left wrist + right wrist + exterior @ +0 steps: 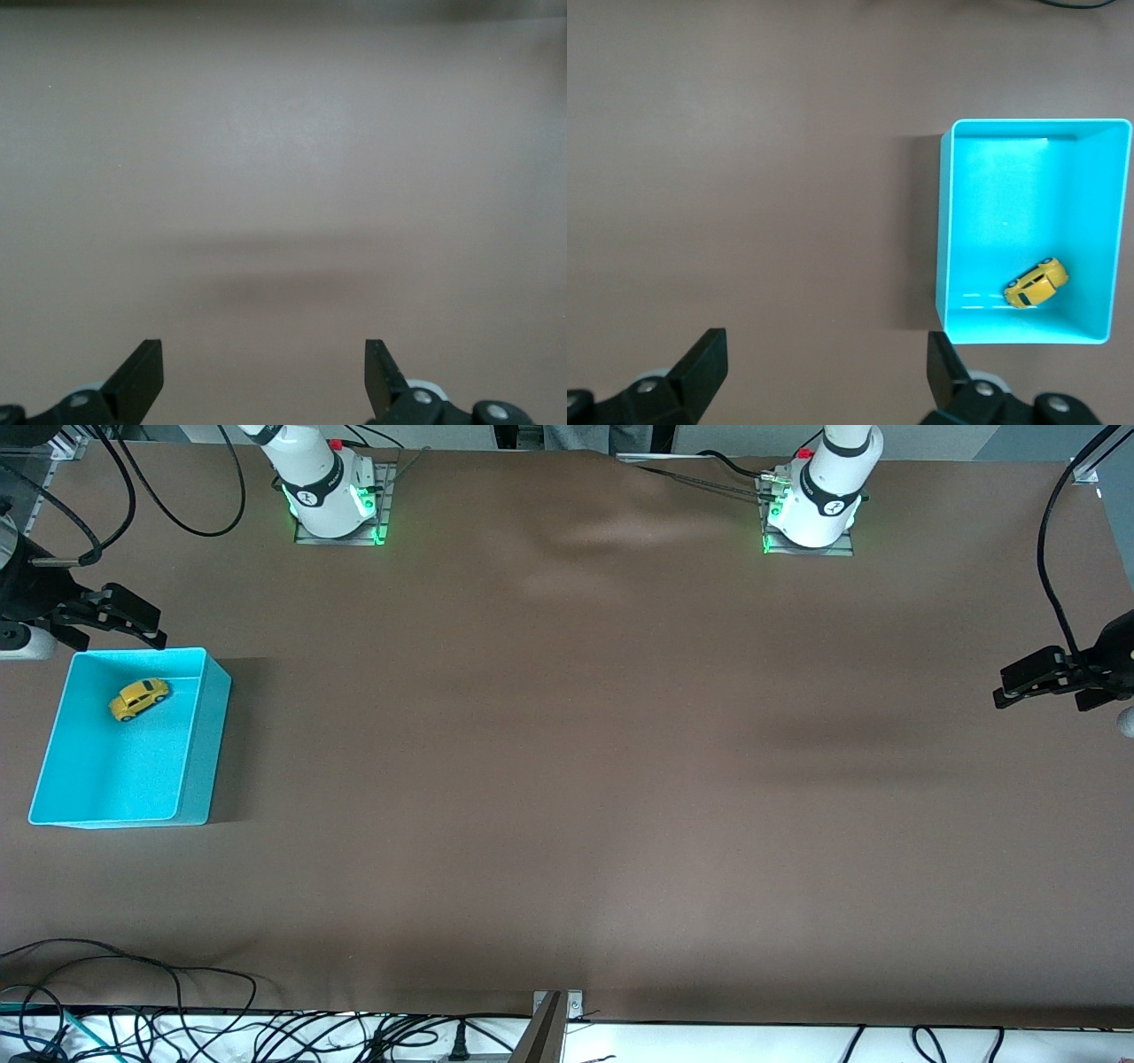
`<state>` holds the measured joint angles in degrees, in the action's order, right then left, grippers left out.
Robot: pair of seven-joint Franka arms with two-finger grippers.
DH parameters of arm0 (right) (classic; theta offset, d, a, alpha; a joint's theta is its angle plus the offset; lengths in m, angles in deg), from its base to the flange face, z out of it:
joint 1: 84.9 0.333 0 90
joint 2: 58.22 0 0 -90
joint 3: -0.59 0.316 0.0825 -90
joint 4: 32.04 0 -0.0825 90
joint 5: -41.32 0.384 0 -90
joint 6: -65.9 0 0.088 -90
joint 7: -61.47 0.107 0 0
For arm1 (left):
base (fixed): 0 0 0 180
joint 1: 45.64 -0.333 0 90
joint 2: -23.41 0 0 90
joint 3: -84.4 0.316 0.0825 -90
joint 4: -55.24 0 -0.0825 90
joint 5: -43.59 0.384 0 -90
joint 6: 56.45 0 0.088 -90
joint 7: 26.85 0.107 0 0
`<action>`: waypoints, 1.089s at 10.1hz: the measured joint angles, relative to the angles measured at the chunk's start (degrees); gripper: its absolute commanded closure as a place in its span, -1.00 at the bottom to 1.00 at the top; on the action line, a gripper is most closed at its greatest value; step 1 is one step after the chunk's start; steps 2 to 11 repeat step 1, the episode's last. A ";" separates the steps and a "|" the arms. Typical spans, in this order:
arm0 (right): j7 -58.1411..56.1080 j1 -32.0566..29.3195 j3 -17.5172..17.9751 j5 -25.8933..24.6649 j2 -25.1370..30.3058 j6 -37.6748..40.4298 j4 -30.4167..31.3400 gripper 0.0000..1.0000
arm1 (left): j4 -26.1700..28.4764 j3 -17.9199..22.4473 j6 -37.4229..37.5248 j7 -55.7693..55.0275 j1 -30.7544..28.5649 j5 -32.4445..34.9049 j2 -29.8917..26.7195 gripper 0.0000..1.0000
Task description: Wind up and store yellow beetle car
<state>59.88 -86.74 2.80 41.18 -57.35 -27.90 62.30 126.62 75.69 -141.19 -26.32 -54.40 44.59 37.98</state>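
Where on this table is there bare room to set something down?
Nearly all the brown tabletop is bare, from the turquoise plastic bin at the right arm's end to the left arm's end. The only crowding is at that bin, which holds the small yellow beetle car; the open right end effector hangs by its rim. The open left end effector waits over bare cloth.

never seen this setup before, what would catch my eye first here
The turquoise bin stands out against the brown table, at the right arm's end, with the yellow beetle car lying inside it. The right gripper hangs open by the bin's rim nearest the robots' bases, and the left gripper waits open over bare table at the left arm's end.
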 measured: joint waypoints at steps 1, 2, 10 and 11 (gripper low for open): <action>-0.08 0.04 0.02 -0.20 -0.02 0.06 0.00 -1.00 | 0.00 -0.01 0.00 0.00 0.00 0.00 0.00 -1.00; -0.08 0.04 0.02 -0.20 -0.02 0.06 0.00 -1.00 | 0.00 -0.01 0.00 0.00 0.00 0.00 0.00 -1.00; -0.08 0.04 0.02 -0.20 -0.02 0.06 0.00 -1.00 | 0.00 -0.01 0.00 0.00 0.00 0.00 0.00 -1.00; -0.08 0.04 0.02 -0.20 -0.02 0.06 0.00 -1.00 | 0.00 -0.01 0.00 0.00 0.00 0.00 0.00 -1.00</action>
